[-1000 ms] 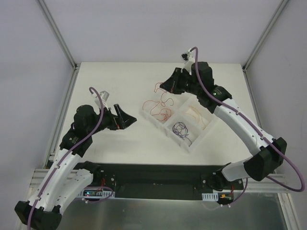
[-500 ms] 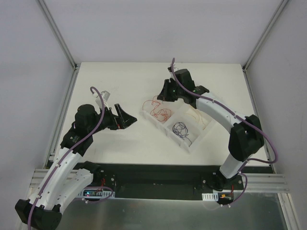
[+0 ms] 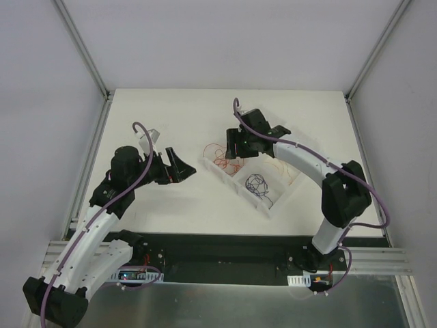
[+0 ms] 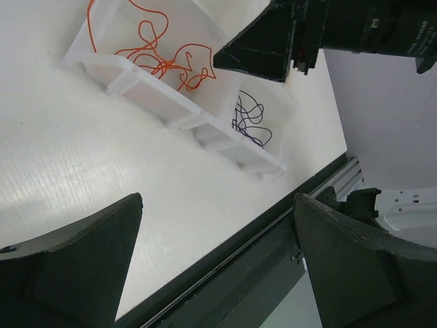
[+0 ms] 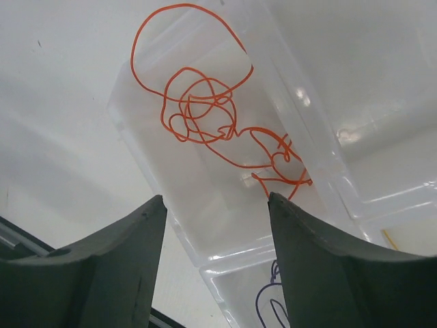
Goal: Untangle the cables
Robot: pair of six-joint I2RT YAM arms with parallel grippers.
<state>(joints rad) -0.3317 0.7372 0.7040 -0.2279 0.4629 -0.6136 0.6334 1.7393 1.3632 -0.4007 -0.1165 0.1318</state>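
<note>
A translucent white tray [image 3: 273, 205] with several compartments lies at mid-table. The red cable [image 3: 220, 156] is curled in its far-left compartment, one loop reaching over the rim [image 5: 205, 109]. A dark blue cable [image 3: 256, 182] lies in the near compartment and a tan one [image 3: 276, 166] in the right one. My right gripper [image 3: 235, 147] hovers just above the red cable, open, with nothing between its fingers [image 5: 217, 197]. Over bare table left of the tray, my left gripper [image 3: 179, 166] stands wide open and empty [image 4: 218, 198], facing the tray [image 4: 136, 78].
The black base rail [image 3: 218, 246] runs along the near table edge. Aluminium frame posts [image 3: 82, 48] stand at the back corners, with white walls around. The right arm's elbow [image 3: 345, 195] sticks out to the right of the tray.
My right gripper has moved down over the tray's far-left compartment and opened, letting go of the red cable, which now lies there. The left arm has barely moved.
</note>
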